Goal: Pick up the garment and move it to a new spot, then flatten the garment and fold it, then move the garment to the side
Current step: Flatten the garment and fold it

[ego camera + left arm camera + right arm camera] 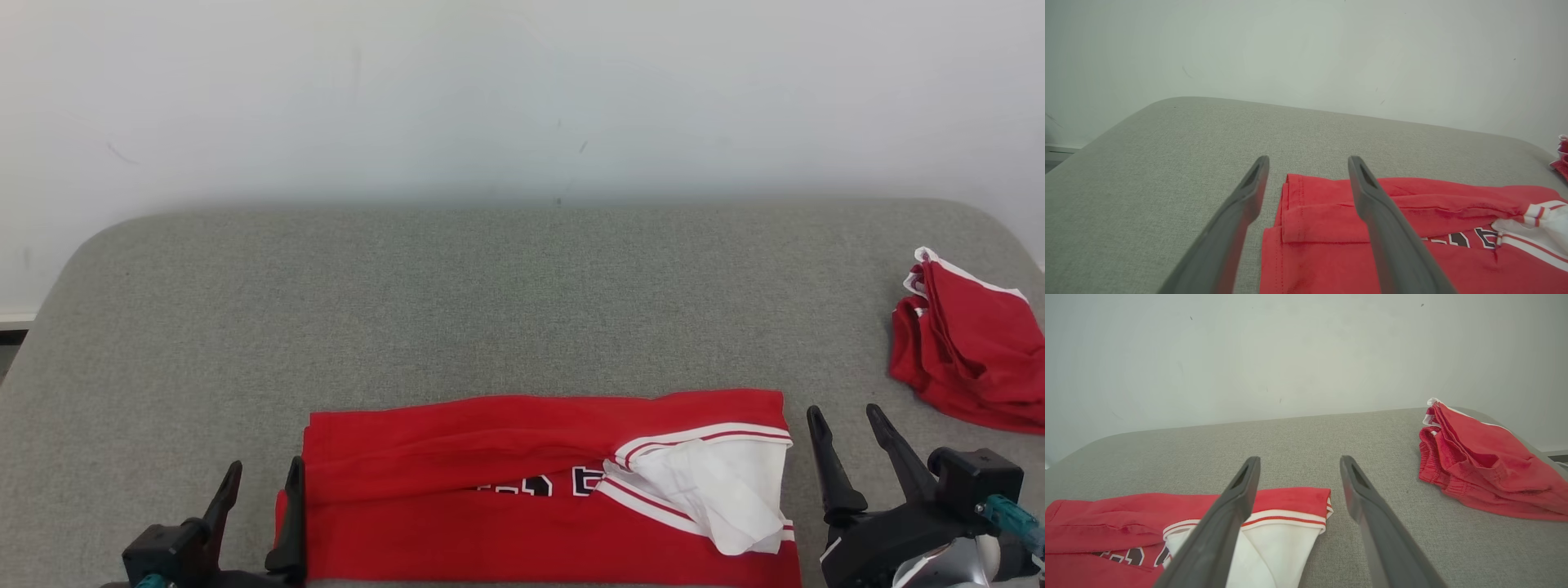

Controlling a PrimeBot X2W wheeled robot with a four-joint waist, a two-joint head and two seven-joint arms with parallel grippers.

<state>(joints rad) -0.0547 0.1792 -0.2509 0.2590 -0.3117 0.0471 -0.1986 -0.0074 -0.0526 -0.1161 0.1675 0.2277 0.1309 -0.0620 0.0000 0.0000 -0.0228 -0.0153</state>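
Observation:
A red garment [506, 482] with white trim and black lettering lies folded into a wide band at the near edge of the grey padded surface [506, 302]; a white sleeve lining is turned out at its right end. My left gripper [260, 494] stands open at the garment's left edge, its right finger touching or just over the fabric [1323, 228]. My right gripper [849, 441] is open just right of the garment's right end [1290, 506], with nothing between its fingers.
A second red garment [971, 359] with white trim lies crumpled at the right edge of the surface [1482, 469]. A pale wall rises behind. The far and left parts of the grey surface hold nothing.

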